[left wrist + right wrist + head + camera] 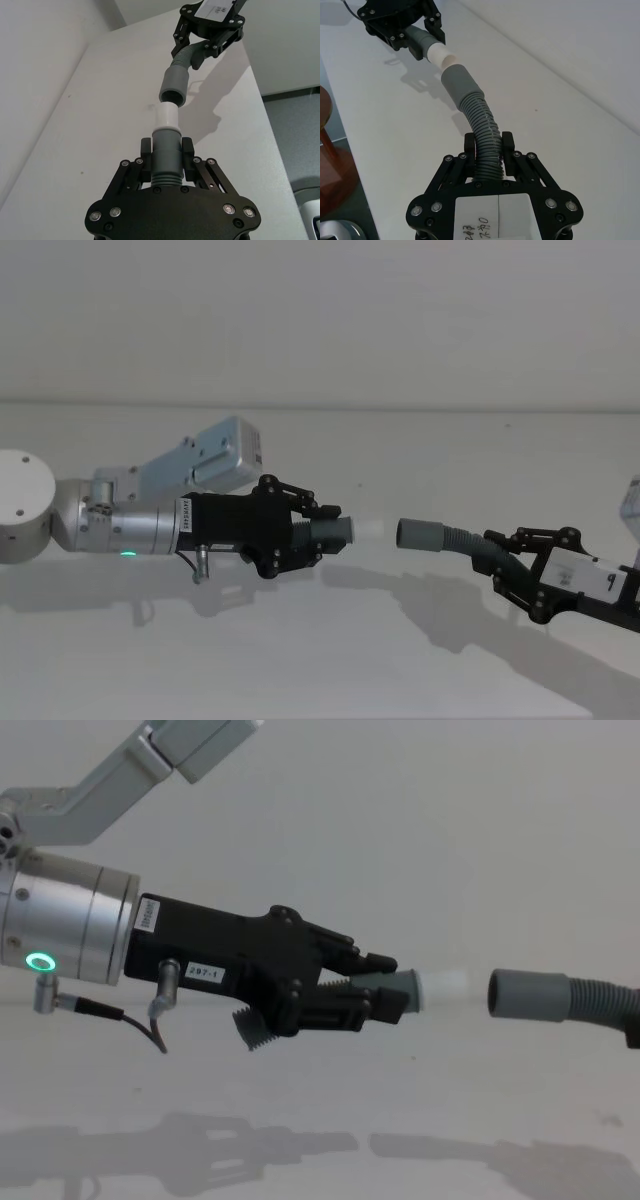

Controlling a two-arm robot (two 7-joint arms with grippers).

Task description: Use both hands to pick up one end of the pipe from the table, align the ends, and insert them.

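Note:
My left gripper (330,532) is shut on one pipe piece, a smooth grey cuff (400,992) with a narrower white tip (370,530) pointing right. My right gripper (497,558) is shut on the ribbed hose (482,120) of the other pipe piece, whose wider grey open cuff (420,535) points left. Both pieces hang above the white table (300,660). The two ends face each other nearly in line. A small gap shows between the white tip (445,985) and the open cuff (530,995). In the left wrist view the tip (166,116) sits just at the cuff's mouth (175,87).
The table's edge runs beside grey floor (295,125) on one side. A red-brown stool (325,120) stands past that same edge. The arms' shadows lie on the table below the grippers.

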